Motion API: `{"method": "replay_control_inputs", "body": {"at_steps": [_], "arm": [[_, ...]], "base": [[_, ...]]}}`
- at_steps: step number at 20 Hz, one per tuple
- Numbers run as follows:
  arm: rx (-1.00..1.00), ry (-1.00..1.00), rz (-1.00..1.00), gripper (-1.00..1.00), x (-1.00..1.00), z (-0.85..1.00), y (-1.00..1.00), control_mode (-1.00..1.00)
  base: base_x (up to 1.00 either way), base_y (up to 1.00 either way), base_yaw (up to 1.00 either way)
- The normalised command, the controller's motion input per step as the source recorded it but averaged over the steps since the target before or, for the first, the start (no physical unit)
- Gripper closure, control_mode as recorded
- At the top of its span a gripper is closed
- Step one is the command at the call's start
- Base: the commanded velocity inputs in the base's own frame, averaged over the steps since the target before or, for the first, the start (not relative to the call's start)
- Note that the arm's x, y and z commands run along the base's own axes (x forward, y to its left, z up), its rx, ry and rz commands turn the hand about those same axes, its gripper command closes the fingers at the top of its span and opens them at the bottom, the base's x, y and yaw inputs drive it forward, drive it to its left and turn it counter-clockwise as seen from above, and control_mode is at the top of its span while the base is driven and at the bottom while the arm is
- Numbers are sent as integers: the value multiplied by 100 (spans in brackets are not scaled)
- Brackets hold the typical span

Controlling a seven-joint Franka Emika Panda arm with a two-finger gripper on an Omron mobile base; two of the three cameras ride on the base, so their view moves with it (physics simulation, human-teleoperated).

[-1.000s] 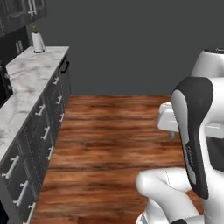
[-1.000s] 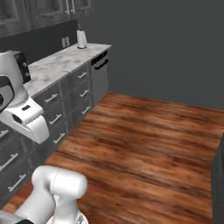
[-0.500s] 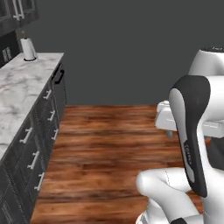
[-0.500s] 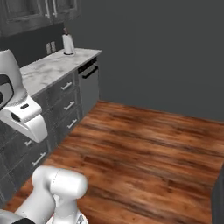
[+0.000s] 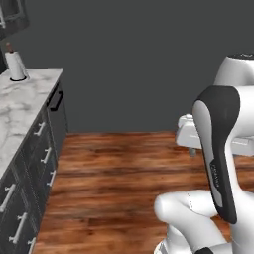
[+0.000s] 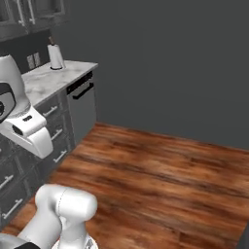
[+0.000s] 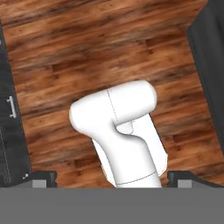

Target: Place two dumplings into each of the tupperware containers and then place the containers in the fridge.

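Everything has slid leftward across both base views since a moment ago, which is the base driving forward rather than the kitchen moving: the marble worktop (image 5: 20,111) now sits pushed to the left edge of the left base view, and a wider stretch of wooden floor (image 5: 114,183) lies open in the middle. A paper towel roll (image 5: 16,65) stands upright at the far end of the worktop, upper left of the frame, and shows again at upper left of the right base view. Below the worktop runs a row of dark drawers (image 5: 34,163) with pale handles. In the right base view a grey appliance front (image 6: 81,109) with a dark bar handle sits under the worktop's end, against the dark grey wall (image 6: 170,68).

In the hand view the pincer (image 7: 112,179) hangs over the floor with its two dark tips far apart at the bottom corners, wide open and holding nothing. Dumplings, containers and fridge: I cannot spot any of them from here.
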Motion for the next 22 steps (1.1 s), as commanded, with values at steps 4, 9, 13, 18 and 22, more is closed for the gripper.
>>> {"method": "replay_control_inputs", "body": {"at_steps": [4,9,13,18,22], "arm": [[0,0,0,-100,0,0,0,100],[0,0,0,-100,0,0,0,100],[0,0,0,-100,0,0,0,100],[0,0,0,-100,0,0,0,100],[0,0,0,-100,0,0,0,100]], "base": [[100,8,-25],[34,44,-78],[68,68,-67],[100,90,-49],[100,100,-52]]}}
